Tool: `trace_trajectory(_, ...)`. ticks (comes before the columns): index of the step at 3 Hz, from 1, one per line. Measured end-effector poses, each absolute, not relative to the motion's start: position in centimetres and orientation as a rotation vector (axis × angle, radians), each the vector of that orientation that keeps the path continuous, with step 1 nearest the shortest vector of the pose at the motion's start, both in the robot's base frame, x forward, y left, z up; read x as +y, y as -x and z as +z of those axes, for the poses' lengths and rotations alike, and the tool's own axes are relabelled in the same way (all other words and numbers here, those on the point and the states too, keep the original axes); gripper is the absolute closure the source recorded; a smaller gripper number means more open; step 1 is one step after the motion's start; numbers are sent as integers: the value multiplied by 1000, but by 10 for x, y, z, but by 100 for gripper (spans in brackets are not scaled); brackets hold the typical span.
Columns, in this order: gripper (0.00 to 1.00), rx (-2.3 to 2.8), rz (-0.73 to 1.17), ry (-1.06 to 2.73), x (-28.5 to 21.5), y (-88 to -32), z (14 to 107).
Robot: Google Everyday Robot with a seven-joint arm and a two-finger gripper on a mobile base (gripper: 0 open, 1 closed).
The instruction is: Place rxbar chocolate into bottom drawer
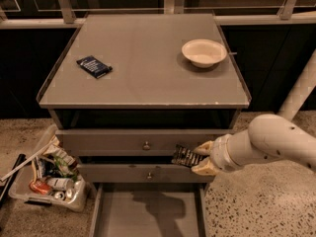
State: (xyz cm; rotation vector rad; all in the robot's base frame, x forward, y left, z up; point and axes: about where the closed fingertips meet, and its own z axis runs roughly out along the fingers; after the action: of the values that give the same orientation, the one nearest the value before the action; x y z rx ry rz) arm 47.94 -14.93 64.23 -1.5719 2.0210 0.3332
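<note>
My gripper (201, 158) reaches in from the right on a white arm and is shut on the rxbar chocolate (186, 156), a dark wrapped bar with pale lettering. The bar sticks out to the left of the fingers, in front of the two upper drawer fronts at the cabinet's right side. The bottom drawer (148, 214) is pulled open below, a flat grey tray with low walls. The arm's shadow falls on its floor. The bar hangs above the drawer's right rear part.
A dark blue flat packet (94, 66) and a white bowl (204, 52) lie on the grey cabinet top (143, 83). A clear bin of clutter (47, 174) stands on the floor at the left. Speckled floor lies at the right.
</note>
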Motion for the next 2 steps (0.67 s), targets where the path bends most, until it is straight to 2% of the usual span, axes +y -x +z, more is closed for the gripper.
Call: trace_trajectory(2,100,1961,440,1491,-121,-481,561)
